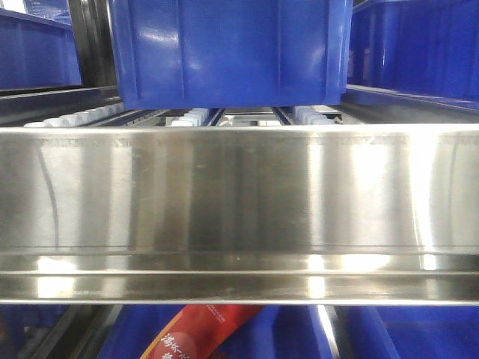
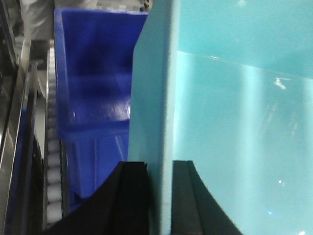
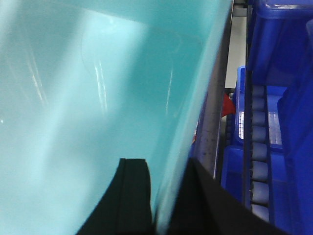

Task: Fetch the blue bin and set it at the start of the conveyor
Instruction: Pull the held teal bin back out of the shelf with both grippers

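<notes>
While left gripper (image 2: 158, 163) pinches the blue bin (image 2: 234, 122) by its wall, one black finger (image 2: 131, 196) outside and the other inside, right gripper (image 3: 164, 161) clamps a bin wall the same way, rim running up between its jaws. Bin's pale interior lies right of left claw and left of right claw. Just past left claw's outer finger: dark blue bin (image 2: 93, 73), roller track (image 2: 51, 147) beyond. Past right claw's outer side: grey rollers (image 3: 259, 152). Front camera: steel rail (image 1: 239, 202) close up, ribbed blue bin (image 1: 232, 52) behind, red packet (image 1: 202, 333) below.
</notes>
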### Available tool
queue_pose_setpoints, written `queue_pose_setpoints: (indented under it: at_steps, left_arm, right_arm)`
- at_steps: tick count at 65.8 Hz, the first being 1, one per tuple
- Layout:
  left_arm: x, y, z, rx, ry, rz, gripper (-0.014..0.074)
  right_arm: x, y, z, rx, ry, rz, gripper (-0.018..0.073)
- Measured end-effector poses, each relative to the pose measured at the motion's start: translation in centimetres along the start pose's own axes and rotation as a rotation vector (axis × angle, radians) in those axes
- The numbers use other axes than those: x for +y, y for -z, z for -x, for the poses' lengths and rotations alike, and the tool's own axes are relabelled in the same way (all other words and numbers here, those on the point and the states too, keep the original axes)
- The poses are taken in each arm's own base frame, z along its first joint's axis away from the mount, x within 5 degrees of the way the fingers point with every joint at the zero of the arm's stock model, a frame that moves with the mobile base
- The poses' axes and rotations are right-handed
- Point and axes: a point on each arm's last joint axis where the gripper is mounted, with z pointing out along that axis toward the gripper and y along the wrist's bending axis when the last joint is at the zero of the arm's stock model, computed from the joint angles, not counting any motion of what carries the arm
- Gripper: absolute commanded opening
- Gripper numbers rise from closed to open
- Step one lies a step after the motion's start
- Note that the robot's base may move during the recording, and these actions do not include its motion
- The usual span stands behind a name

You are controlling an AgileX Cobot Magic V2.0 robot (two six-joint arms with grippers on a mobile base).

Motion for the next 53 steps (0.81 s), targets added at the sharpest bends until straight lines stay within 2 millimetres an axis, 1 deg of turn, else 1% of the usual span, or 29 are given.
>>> queue_pose_setpoints:
  at_steps: [11,53]
  left_arm:
    - [-0.01,0.00,0.26,-0.028,-0.005,-0.002,-0.0111]
    - [0.00,-0.07,0.27,-0.031,-0.008,0.000,-0.0111]
  right_arm:
    - [0.04,0.05,0.06,-0.003,-0.002,0.004,-0.0153]
    - [0.04,0.05,0.06,-0.003,-0.002,0.004,-0.0153]
